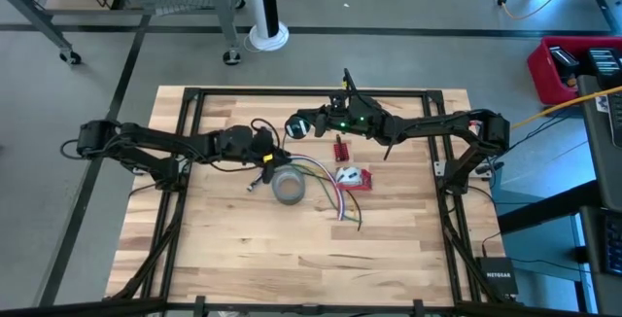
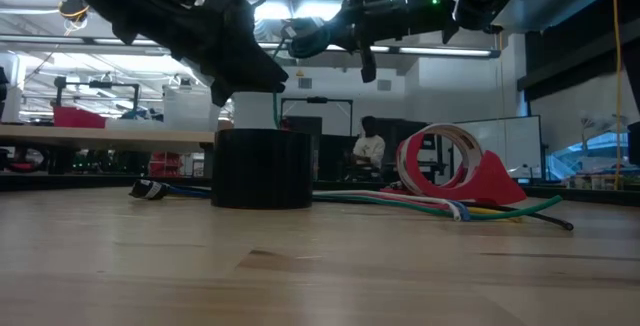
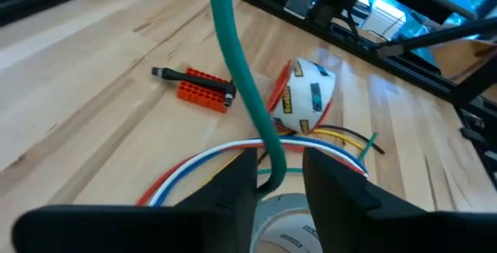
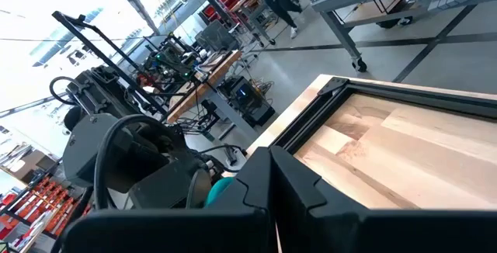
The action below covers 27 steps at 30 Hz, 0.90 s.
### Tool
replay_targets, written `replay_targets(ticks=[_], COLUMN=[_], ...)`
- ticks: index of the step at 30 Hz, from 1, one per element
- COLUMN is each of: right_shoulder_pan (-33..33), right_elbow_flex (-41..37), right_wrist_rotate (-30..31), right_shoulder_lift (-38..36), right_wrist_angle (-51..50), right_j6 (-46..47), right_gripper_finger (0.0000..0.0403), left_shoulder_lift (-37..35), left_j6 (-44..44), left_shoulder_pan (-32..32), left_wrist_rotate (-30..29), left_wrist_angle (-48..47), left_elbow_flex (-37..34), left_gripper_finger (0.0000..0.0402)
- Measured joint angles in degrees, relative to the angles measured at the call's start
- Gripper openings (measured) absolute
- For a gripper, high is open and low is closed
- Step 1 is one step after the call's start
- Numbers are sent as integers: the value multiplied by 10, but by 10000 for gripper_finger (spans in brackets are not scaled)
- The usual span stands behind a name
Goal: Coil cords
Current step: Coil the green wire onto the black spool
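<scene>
Left wrist view showed, nearest the lens, the left gripper (image 3: 279, 179) with its two dark fingers (image 3: 233, 187) standing partly apart, a thin green cord (image 3: 247, 82) running up through the gap between them; whether the pads pressed on the cord could not be told. Just under the fingertips lay the grey tape roll (image 3: 287, 222), and around it swept a bundle of red, white and blue wires (image 3: 206, 164). Beyond these sat a white tape roll in a red dispenser (image 3: 307, 98), with yellow and green wire ends just beside it, and farther off a small red ridged block with a dark pin (image 3: 203, 88) lay alone on the pale wooden table (image 3: 93, 74). Seen from above, the left gripper (image 1: 264, 152) hung just over the grey tape roll (image 1: 289, 186) near the middle of the table (image 1: 214, 249), and the coloured wires (image 1: 330, 186) fanned out from the roll toward the red dispenser (image 1: 352, 176). The right gripper (image 1: 299, 125) was raised beside the left one, farther back on the table, its fingers together; the green cord ran up from the left gripper to it, where a teal end showed just under its fingers (image 4: 272, 183). From table height the grey roll (image 2: 262, 168) stood as a dark drum with the cord (image 2: 276, 106) rising straight above it between both arms, and a person (image 2: 370, 146) sat far back in the room.
</scene>
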Motion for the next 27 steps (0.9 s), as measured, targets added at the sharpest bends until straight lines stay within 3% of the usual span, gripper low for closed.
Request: replay_targets(ticks=[5, 12, 18, 27], right_shoulder_pan=[0, 0, 0, 0], right_elbow_flex=[0, 0, 1, 1], right_wrist_rotate=[0, -21, -32, -156], right_shoulder_lift=[0, 0, 0, 0], right_wrist_angle=[-2, -6, -25, -43], right_j6=[0, 0, -2, -21], right_gripper_finger=[7, 7, 7, 7], left_shoulder_lift=[-8, -33, -83, -204], left_j6=[12, 25, 47, 93], left_shoulder_pan=[8, 16, 19, 46], left_wrist_rotate=[0, -6, -88, -131], left_wrist_angle=[-24, -170, -235, -250], left_elbow_flex=[0, 0, 0, 0], left_gripper_finger=[102, 90, 79, 64])
